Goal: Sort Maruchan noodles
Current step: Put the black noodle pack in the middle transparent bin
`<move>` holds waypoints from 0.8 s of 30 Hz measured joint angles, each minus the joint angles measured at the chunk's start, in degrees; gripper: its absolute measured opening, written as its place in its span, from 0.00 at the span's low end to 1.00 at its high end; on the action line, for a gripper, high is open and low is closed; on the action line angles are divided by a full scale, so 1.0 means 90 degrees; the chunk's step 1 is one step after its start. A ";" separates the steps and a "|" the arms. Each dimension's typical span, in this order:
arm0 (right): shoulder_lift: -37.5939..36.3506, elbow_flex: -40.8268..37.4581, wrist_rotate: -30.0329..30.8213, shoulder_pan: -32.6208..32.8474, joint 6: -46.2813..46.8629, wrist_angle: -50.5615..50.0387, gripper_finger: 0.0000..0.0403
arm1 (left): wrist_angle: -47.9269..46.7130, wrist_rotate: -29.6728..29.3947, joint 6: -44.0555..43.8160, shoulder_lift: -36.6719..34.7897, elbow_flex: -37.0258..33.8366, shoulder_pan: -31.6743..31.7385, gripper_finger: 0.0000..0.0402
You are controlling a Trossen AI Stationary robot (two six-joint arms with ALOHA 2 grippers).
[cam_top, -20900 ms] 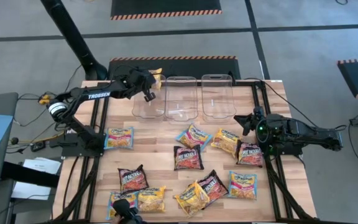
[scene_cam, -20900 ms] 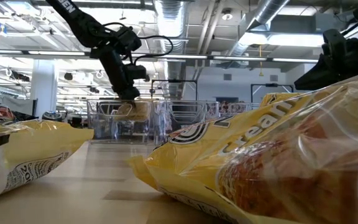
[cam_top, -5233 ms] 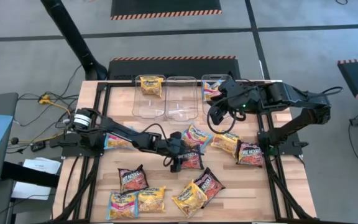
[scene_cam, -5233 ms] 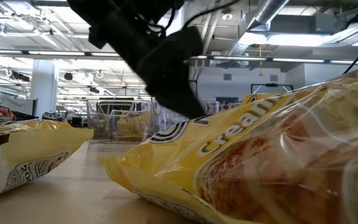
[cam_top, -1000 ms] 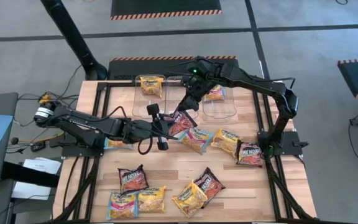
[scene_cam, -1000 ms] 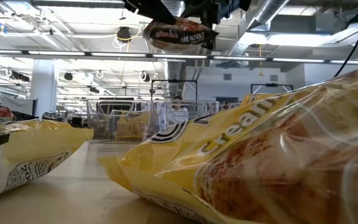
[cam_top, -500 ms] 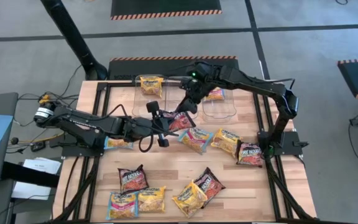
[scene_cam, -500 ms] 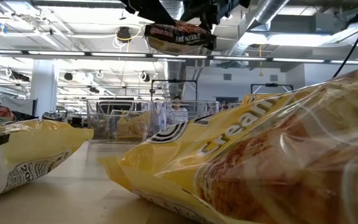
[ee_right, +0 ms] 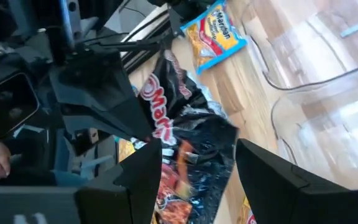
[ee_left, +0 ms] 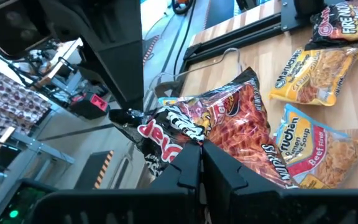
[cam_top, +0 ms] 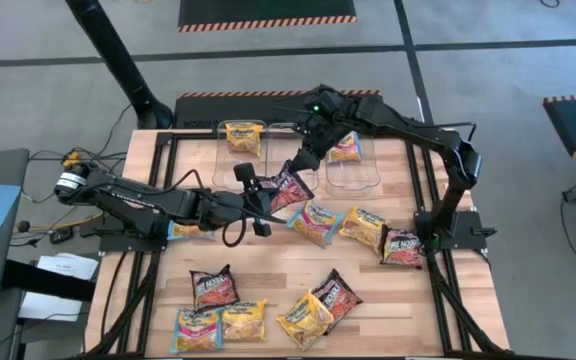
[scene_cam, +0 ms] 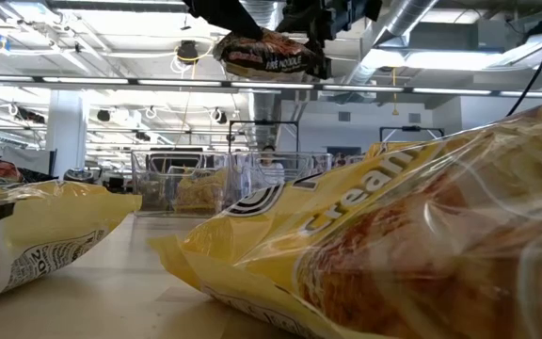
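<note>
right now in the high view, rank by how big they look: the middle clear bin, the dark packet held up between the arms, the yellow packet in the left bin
1. middle clear bin
2. dark packet, though it is raised nearer the camera
3. yellow packet, close to the dark one, so that order is unsure

On the dark maroon crinkly noodle packet (ee_left: 219, 134) pinched at its edge between my left gripper's (ee_left: 201, 163) closed fingers, I can make out only broken white letters; the brand word is too crumpled to read whole. Seen from table height, the same raised packet (scene_cam: 269, 52) shows "NOODLE". Beside it on the wood, my left wrist view shows a yellow packet (ee_left: 312, 71) reading "Maruchan" and "Creamy Chicken", a light blue and orange packet (ee_left: 319, 146) reading "Maruchan", "Ramen Noodle Soup" and "Beef Flavor", and another dark maroon packet (ee_left: 347, 22) reading "FIRE". The big yellow packet (scene_cam: 393, 235) nearest the low camera reads "Cream".
</note>
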 joint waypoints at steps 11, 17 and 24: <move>0.0206 -0.0019 -0.0187 0.0259 -0.0030 -0.0045 0.57 | 0.0339 0.0029 0.0607 0.0000 0.0002 0.0083 0.00; 0.0186 -0.0004 -0.0197 0.0478 0.0021 -0.0045 0.55 | 0.0370 0.0036 0.0751 0.0000 0.0002 0.0087 0.00; 0.0181 -0.0004 -0.0006 0.0647 0.0394 -0.0027 0.29 | 0.0377 0.0044 0.0756 0.0000 0.0002 0.0085 0.00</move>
